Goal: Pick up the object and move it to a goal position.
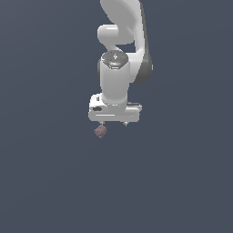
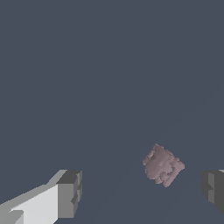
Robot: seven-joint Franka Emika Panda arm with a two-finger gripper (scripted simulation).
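The Panda arm's gripper (image 1: 114, 123) hangs with fingers spread wide above the lumpy reddish-brown object (image 2: 162, 166), which lies on the bare grey floor (image 2: 109, 65) between the fingertips, nearer one. The approach looks underway; next comes centring, descending and closing.

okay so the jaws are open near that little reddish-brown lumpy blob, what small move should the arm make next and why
Probably shift the gripper sideways to centre it before closing. In the wrist view the small lumpy reddish-brown blob sits between the open jaws but much closer to one finger than the other, touching neither.
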